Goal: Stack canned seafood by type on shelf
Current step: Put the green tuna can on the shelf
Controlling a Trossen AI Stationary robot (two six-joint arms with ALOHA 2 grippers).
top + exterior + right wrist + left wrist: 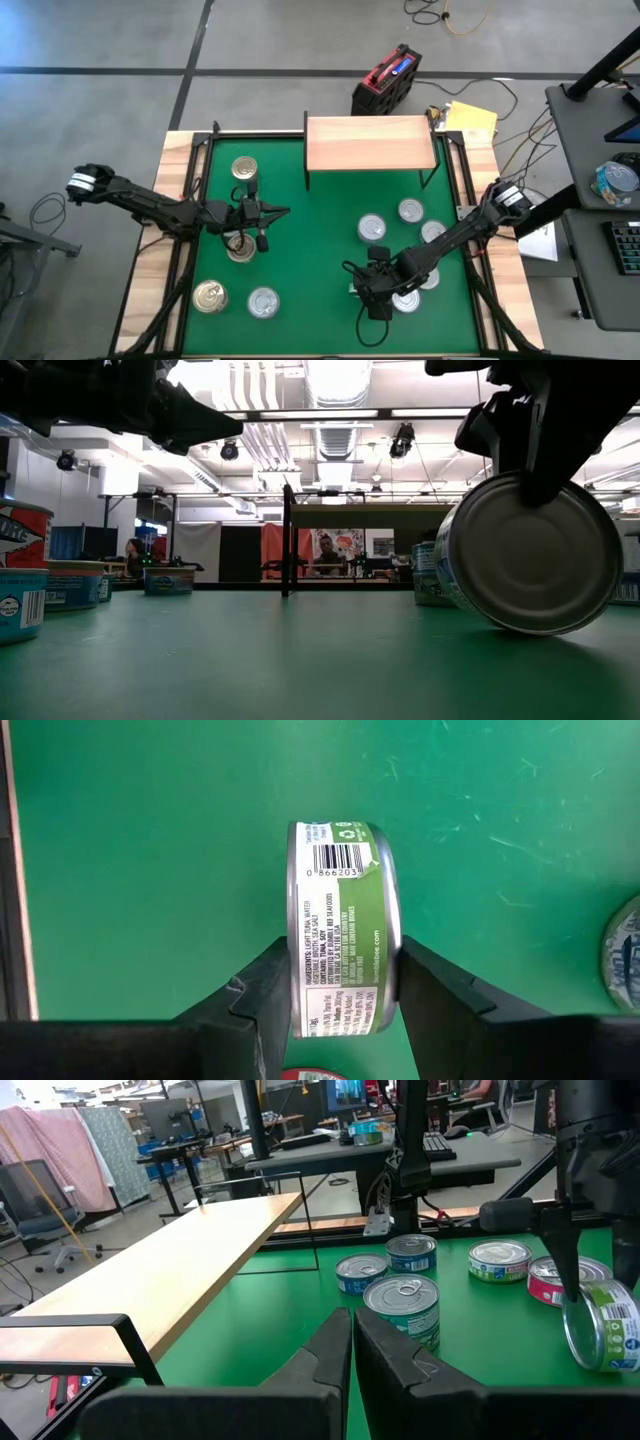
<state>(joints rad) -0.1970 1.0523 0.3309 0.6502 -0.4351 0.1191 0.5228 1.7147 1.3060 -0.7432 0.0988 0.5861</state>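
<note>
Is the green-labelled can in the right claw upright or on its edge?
On its edge: the green-labelled round metal can sits between the right claw fingers, label band facing the wrist camera, flat silver end facing the low view.

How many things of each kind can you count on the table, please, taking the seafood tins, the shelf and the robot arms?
Seafood tins: 10 counted from above, including the green-labelled tin, which is on edge between the jaws of the right gripper
Wooden shelf: 1
Robot arms: 2
Total: 13

cans on mat, shelf behind
</note>
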